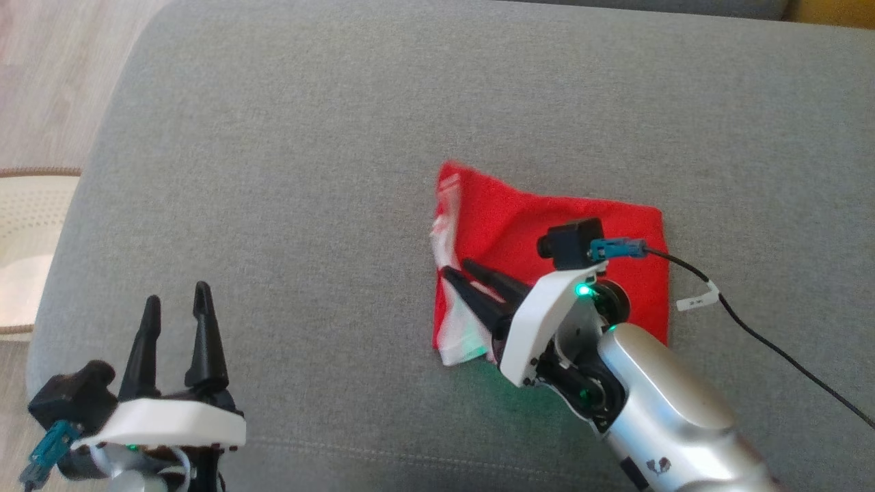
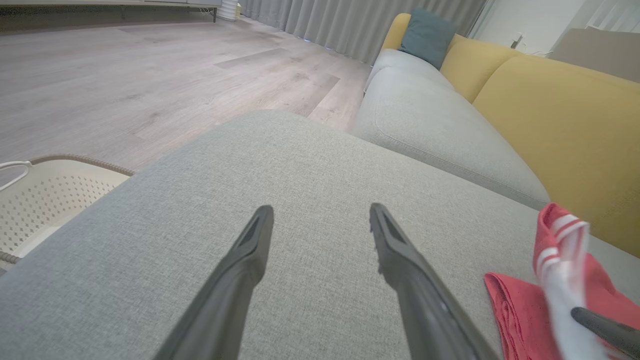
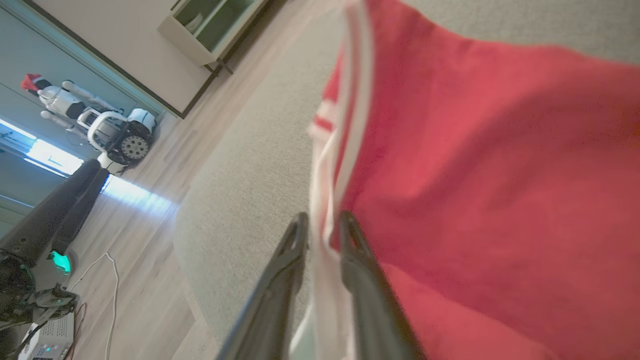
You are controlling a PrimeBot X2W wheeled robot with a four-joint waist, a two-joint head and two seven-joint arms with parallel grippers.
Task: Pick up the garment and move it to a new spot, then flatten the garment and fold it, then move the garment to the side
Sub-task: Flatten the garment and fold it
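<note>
Head view: the red garment (image 1: 519,212) lies on the grey sofa cushion (image 1: 307,171), right of centre. The right hand (image 1: 458,268) is at its white-striped left edge. The left hand (image 1: 176,295) is well apart from it, spread wide and empty.

Left wrist view: its fingers stand wide over bare cushion.

Right wrist view: the fingers are narrowly parted with the striped edge between them — whether they pinch it I cannot tell.
</note>
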